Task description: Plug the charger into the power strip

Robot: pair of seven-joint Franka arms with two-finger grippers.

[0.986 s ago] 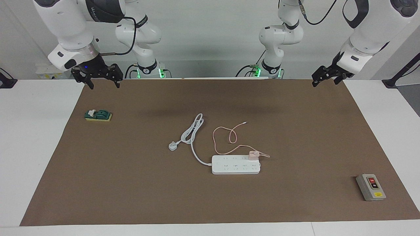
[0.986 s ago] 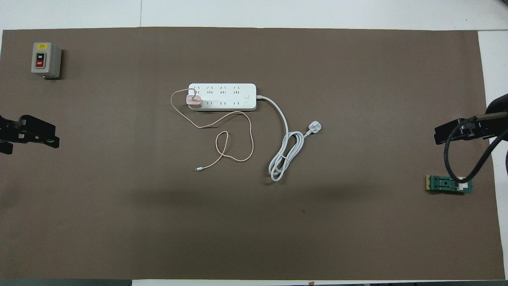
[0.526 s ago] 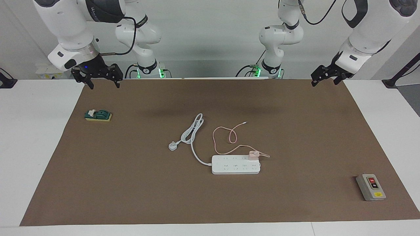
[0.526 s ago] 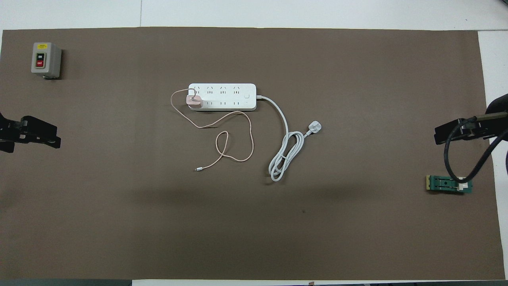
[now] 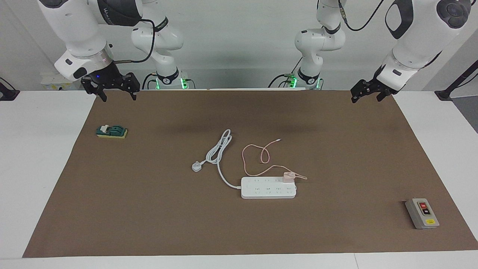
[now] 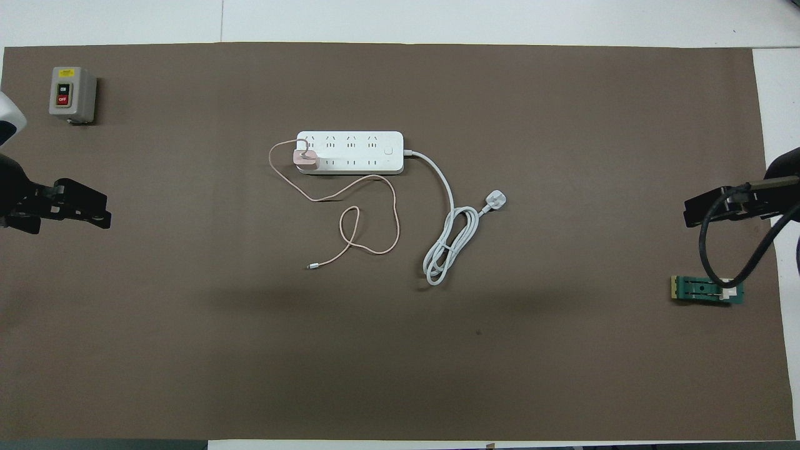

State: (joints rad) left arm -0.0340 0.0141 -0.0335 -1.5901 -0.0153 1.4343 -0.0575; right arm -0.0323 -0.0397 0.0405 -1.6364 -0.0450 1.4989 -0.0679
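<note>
The pale pink charger (image 5: 288,177) stands on the white power strip (image 5: 261,191), at the strip's end toward the left arm and in the row nearer the robots. Its thin pink cable (image 5: 254,157) loops on the mat nearer the robots. Both also show in the overhead view: the charger (image 6: 306,159) on the power strip (image 6: 356,142). My left gripper (image 5: 365,98) is open and empty, raised over the mat's edge at the left arm's end, also in the overhead view (image 6: 81,209). My right gripper (image 5: 118,98) is open and empty, raised over the mat's right-arm end, seen from above too (image 6: 703,212).
The strip's thick white cord ends in a white three-pin plug (image 5: 196,166) lying loose on the mat. A grey button box (image 5: 422,213) stands at the left arm's end, far from the robots. A small green block (image 5: 112,131) lies at the right arm's end.
My left gripper has shifted a little toward the middle of the table. The right arm, charger and power strip have not moved.
</note>
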